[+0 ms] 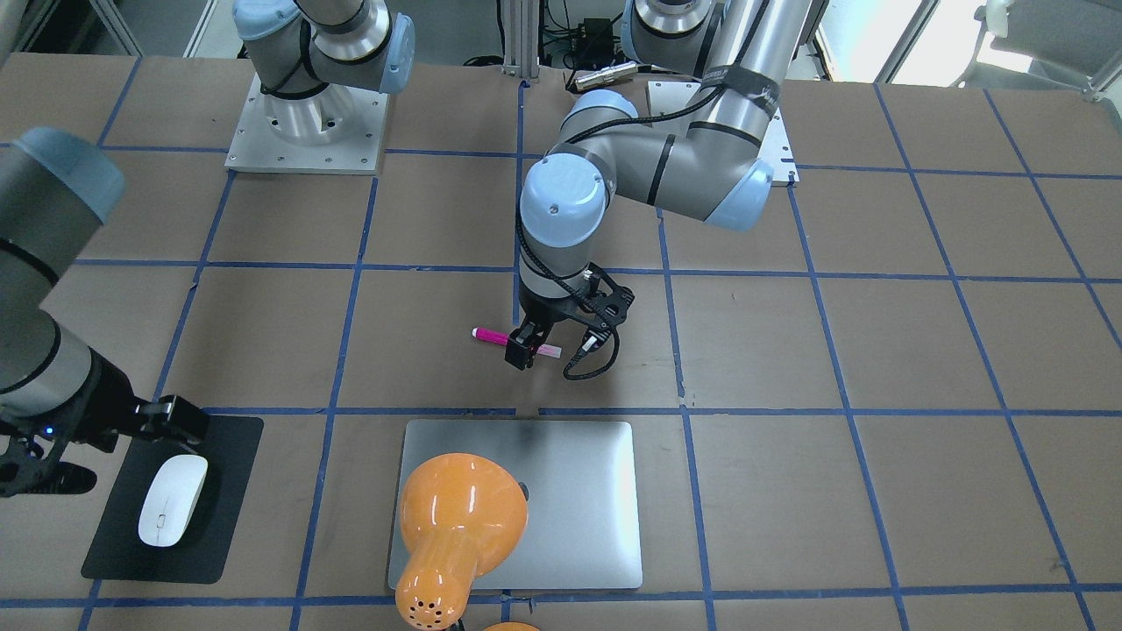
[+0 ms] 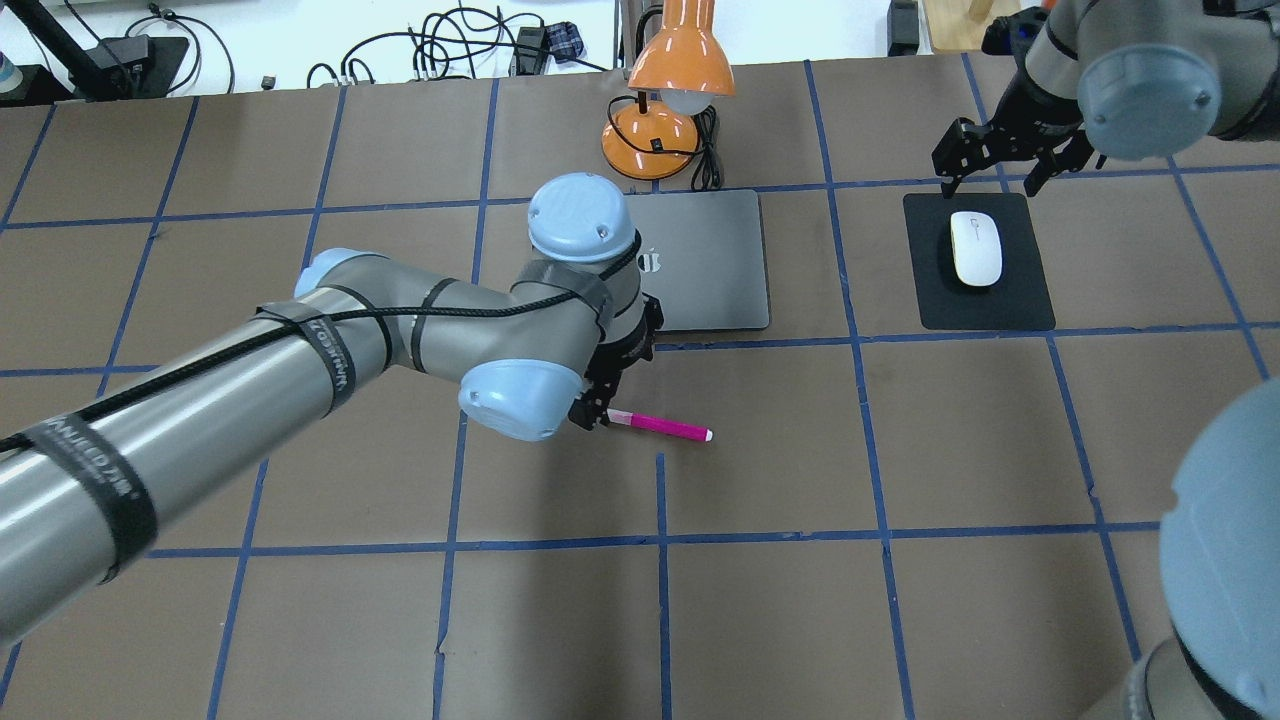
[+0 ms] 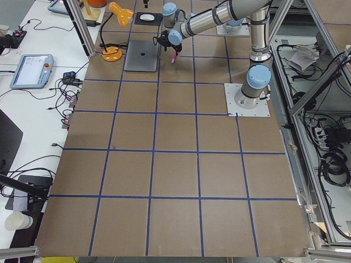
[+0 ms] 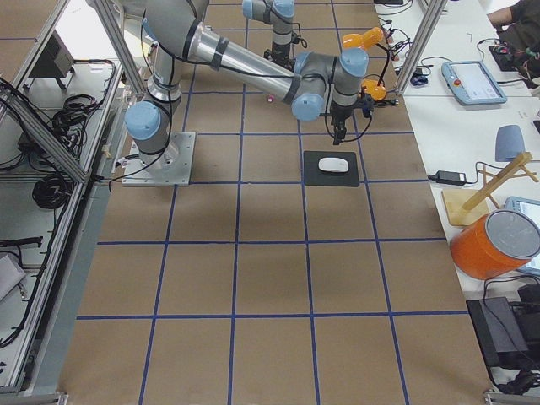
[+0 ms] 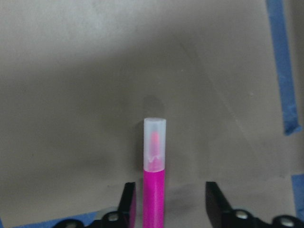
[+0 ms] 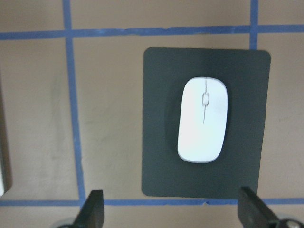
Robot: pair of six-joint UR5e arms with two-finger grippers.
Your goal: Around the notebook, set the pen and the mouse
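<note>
The pink pen lies on the brown table in front of the silver notebook. My left gripper is down at the pen's pale cap end. In the left wrist view its fingers stand open on either side of the pen, with a gap on the right side. The white mouse rests on a black mat to the right of the notebook. Above the mat's far edge hangs my right gripper, wide open and holding nothing, with the mouse below it.
An orange desk lamp stands behind the notebook, and its shade covers part of the lid in the front-facing view. Blue tape lines grid the table. Cables lie along the far edge.
</note>
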